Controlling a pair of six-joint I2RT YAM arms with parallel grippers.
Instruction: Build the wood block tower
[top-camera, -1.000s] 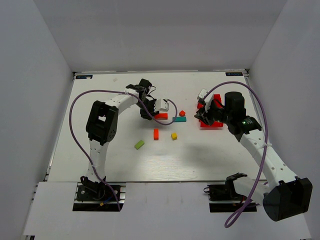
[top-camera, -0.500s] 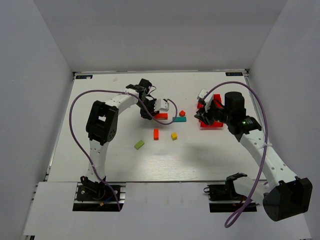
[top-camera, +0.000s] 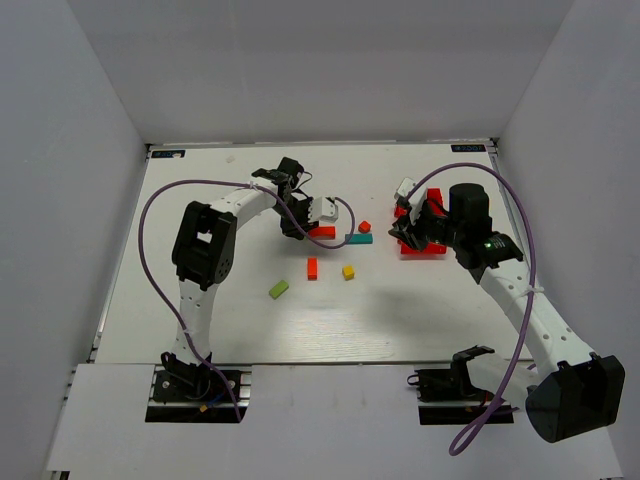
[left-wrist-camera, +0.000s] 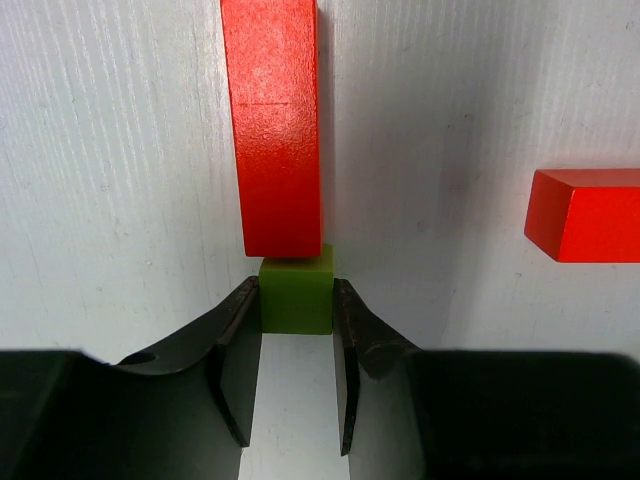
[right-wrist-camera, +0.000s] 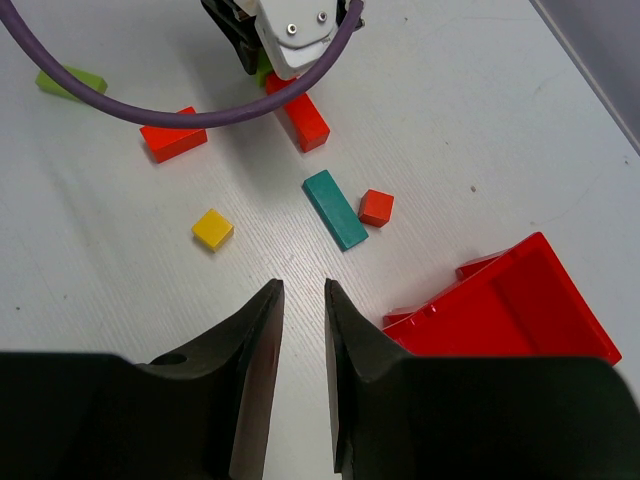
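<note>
Mid-table (top-camera: 400, 320) among loose wood blocks (top-camera: 348, 271), a green cube (left-wrist-camera: 296, 290) is being clamped by the left gripper (left-wrist-camera: 296, 305), apparently for stacking, while the narrowly parted, empty right gripper (right-wrist-camera: 303, 300) is being held clear at right.

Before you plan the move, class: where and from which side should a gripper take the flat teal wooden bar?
From above, pinch the teal wooden bar across its long sides, toward the end away from the small red cube: it lies flat, cube close beside.

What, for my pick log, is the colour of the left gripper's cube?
Olive green cube; clearest in left wrist view.
</note>
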